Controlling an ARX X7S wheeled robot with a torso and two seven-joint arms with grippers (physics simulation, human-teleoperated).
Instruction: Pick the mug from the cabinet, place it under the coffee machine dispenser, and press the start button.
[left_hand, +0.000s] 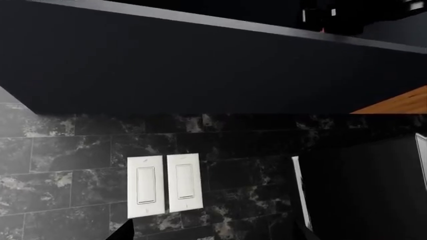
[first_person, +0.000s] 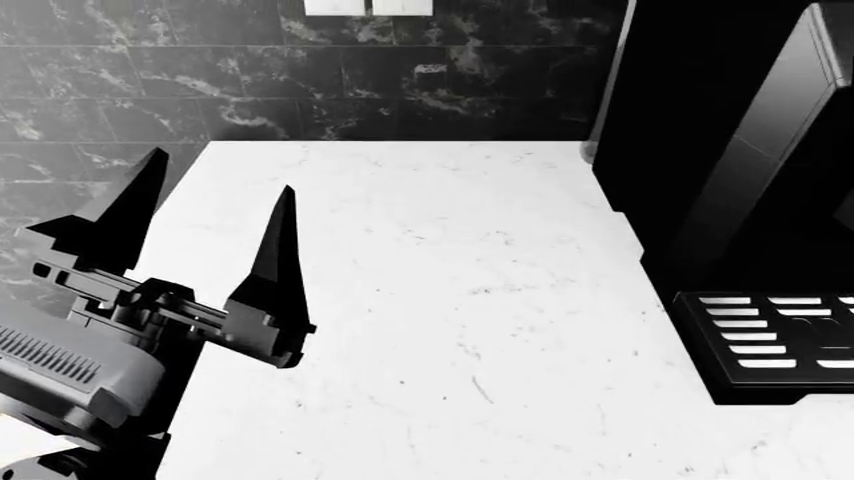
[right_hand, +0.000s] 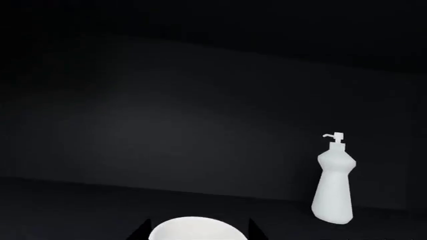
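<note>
In the right wrist view the mug (right_hand: 195, 227) shows only as a white rounded shape at the frame's edge; its red outside is hidden. My right gripper (right_hand: 198, 232) has one black fingertip close on each side of it, inside a dark cabinet. It is out of the head view. My left gripper (first_person: 220, 170) is open and empty, held above the white counter's left part, far left of the coffee machine (first_person: 707, 120). Its tips (left_hand: 215, 236) point toward the backsplash. The dispenser head block (first_person: 821, 120) is at the right edge, above the slotted drip tray (first_person: 767, 345); its nozzles are hidden.
A white pump bottle (right_hand: 335, 182) stands in the cabinet to one side of the mug. Two white light switches (left_hand: 164, 185) sit on the dark marble backsplash, under the dark upper cabinet (left_hand: 200, 65). The white counter (first_person: 454, 300) runs from the wall to the machine.
</note>
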